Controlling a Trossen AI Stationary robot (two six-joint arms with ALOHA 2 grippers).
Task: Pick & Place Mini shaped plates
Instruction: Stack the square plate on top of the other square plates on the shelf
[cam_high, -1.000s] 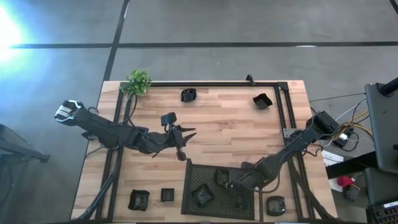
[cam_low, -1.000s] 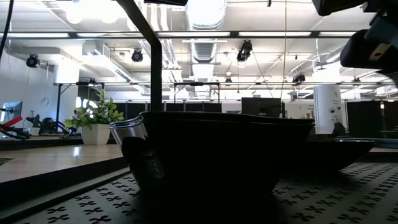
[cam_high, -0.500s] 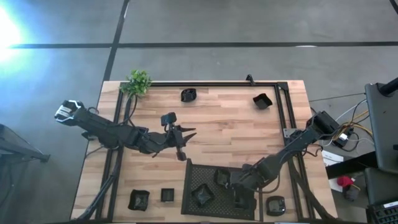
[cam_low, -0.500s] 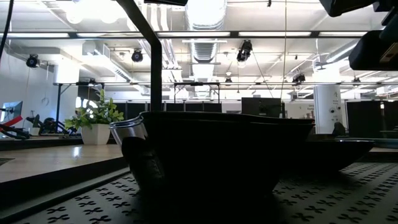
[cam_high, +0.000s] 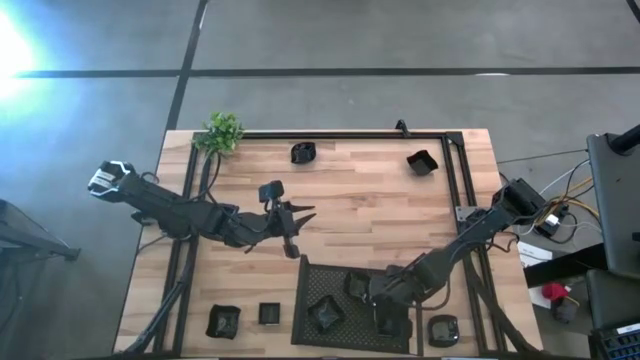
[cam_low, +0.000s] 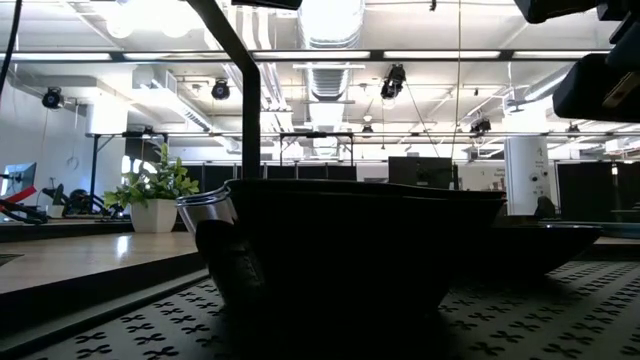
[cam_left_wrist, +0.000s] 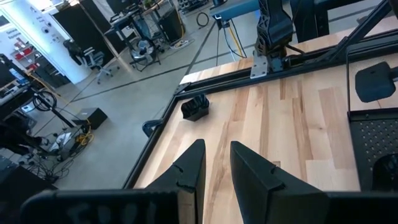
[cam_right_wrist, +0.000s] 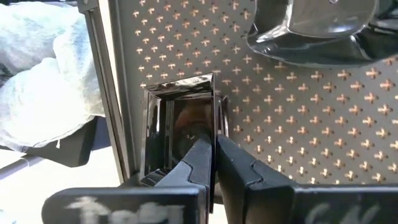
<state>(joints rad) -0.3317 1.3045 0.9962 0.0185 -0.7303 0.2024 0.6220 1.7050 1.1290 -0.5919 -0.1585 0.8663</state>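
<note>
Square dish (cam_right_wrist: 179, 127) — on the mesh tray (cam_right_wrist: 323, 130), near-right corner, by the rim. Right gripper (cam_right_wrist: 214, 149) pinched shut on its wall. Release only once it sits flat, clear of the neighbouring dish (cam_right_wrist: 311, 31). Left gripper (cam_left_wrist: 216, 163) — mid-table, slightly parted, empty.

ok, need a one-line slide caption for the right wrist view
Right claw shut on the rim of a square mini plate over the mesh tray, another plate beyond.

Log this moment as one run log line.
right hand: shut on square mini plate rim, over mesh tray | left hand: open, empty, above table
</note>
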